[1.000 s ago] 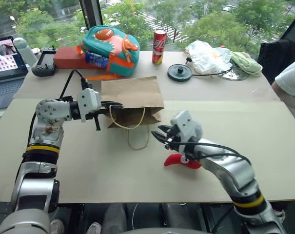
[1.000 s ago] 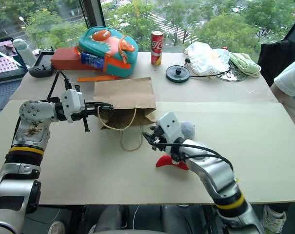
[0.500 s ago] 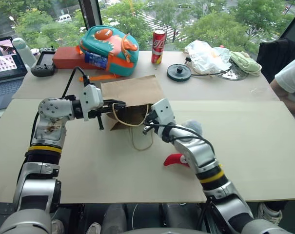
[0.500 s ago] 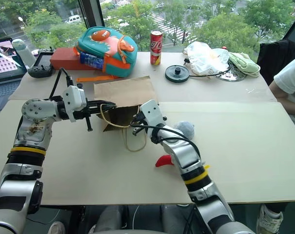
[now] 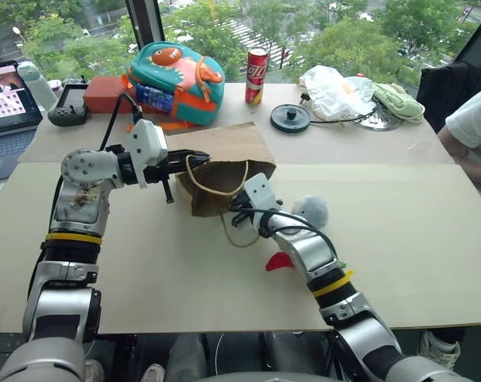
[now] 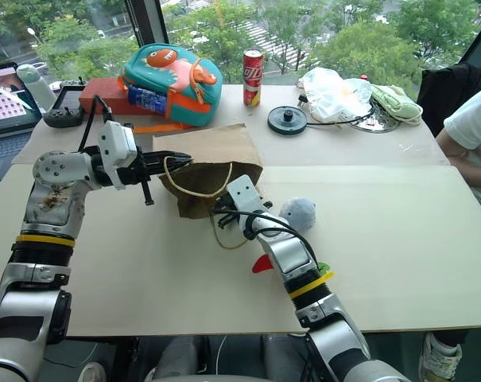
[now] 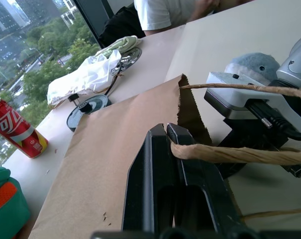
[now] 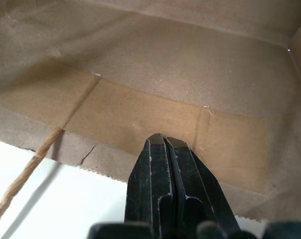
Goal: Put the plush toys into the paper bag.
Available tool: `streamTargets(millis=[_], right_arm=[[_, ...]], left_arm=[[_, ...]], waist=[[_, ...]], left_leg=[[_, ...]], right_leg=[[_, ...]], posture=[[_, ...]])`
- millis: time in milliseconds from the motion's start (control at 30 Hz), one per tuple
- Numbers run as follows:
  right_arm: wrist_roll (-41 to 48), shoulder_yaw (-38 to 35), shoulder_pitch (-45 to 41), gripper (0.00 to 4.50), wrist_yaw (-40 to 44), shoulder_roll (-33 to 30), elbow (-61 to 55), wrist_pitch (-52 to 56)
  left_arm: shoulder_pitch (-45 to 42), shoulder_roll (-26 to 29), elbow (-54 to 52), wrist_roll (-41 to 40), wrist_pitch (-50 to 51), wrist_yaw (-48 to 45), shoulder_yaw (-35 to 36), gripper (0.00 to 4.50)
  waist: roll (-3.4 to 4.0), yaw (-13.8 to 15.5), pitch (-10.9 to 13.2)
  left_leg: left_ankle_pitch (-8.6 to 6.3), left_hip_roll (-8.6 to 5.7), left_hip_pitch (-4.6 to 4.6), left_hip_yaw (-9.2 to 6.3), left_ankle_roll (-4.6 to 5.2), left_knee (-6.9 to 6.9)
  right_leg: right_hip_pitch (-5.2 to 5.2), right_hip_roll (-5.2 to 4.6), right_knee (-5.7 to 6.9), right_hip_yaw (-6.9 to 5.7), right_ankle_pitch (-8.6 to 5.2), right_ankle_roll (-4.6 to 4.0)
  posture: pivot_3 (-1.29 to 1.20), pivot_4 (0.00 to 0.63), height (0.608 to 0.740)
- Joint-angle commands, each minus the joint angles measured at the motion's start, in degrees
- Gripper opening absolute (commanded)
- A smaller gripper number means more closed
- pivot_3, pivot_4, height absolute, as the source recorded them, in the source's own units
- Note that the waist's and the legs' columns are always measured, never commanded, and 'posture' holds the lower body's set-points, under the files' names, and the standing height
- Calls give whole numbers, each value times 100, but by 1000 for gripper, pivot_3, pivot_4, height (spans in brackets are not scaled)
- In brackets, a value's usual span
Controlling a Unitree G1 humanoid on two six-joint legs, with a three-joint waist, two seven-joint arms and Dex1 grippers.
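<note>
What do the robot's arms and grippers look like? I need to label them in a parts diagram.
Both arms are silver-grey metal with rounded joint housings, a yellow ring and black bands near each forearm. The left arm has a rusty-looking stain near its elbow joint. Each wrist carries a light grey block with black cables looping off it. The left gripper and the right gripper each have two slim black fingers.

Tabletop (image 5: pixel 431 239), beige. On it: paper bag (image 5: pixel 220 163) centre; grey plush ball (image 5: pixel 311 210) beside red chili plush (image 5: pixel 280 261); far edge: teal backpack (image 5: pixel 176 72), red can (image 5: pixel 259 64), black disc (image 5: pixel 292 118), white plastic bag (image 5: pixel 335 91), laptop (image 5: pixel 9 95).
</note>
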Motion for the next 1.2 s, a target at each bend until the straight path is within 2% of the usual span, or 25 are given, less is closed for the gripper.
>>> streamTargets(millis=[33, 633, 733, 900, 1133, 1200], right_arm=[[-84, 57, 67, 33, 140, 4, -133, 208], [-226, -82, 166, 33, 255, 8, -439, 398], [55, -440, 131, 33, 274, 52, -1052, 477], [594, -804, 261, 33, 463, -16, -2576, 1416], [1128, -1439, 574, 33, 573, -656, -4049, 2677], [1257, -1751, 654, 597, 587, -924, -4292, 2955]], left_arm=[[-302, -40, -96, -200, 122, 210, 262, 0], [-208, -71, -262, -267, 359, 329, 258, 0], [-79, -71, -324, -236, 339, 293, 217, 0], [-4, -75, -364, -213, 332, 318, 222, 0], [-53, -80, -358, -232, 376, 341, 242, 0], [-50, -82, -359, -236, 379, 344, 243, 0]], waist=[[0, 1, 0], [1, -34, 0], [1, -37, 0], [1, -13, 0], [0, 34, 0], [0, 40, 0]], left_leg=[[0, 0, 0, 0, 0, 0], [0, 0, 1, 0, 0, -3], [0, 0, -2, 0, -1, -5], [0, 0, -10, 0, -1, -6], [0, -1, -10, -1, -1, -12], [0, -1, -10, -1, -1, -11]], right_leg=[[0, 0, 0, 0, 0, 0], [0, 0, -2, 0, 0, 0], [-2, -1, -3, 0, 0, 0], [-7, -1, -4, -1, 0, 0], [-6, -2, -11, -2, -1, -1], [-4, -2, -15, -1, -1, -1]], posture=[[0, 150, 722], [0, 150, 722], [0, 150, 722], [0, 150, 722], [0, 150, 722], [0, 150, 722]])
